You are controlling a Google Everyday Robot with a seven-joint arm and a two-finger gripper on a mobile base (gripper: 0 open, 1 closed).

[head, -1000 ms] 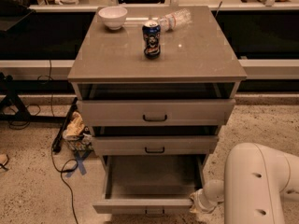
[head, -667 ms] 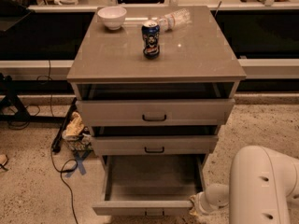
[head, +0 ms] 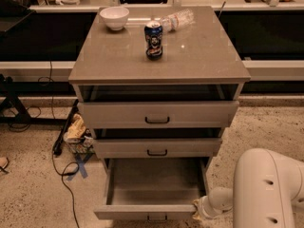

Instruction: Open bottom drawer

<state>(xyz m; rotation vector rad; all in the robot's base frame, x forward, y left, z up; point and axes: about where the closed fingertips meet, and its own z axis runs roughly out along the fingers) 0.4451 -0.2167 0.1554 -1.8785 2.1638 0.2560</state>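
The bottom drawer of the grey-beige cabinet is pulled far out, its empty inside showing and its small black handle at the picture's bottom edge. The middle drawer and top drawer stand slightly out. My white arm is at the bottom right. The gripper sits at the right front corner of the bottom drawer, touching or very near its front panel.
On the cabinet top stand a white bowl, a blue can and a lying plastic bottle. A bag of trash and black cables lie on the floor to the left.
The arm has shifted a little to the right and lower in the picture. The bottom drawer stands about as far out as before.
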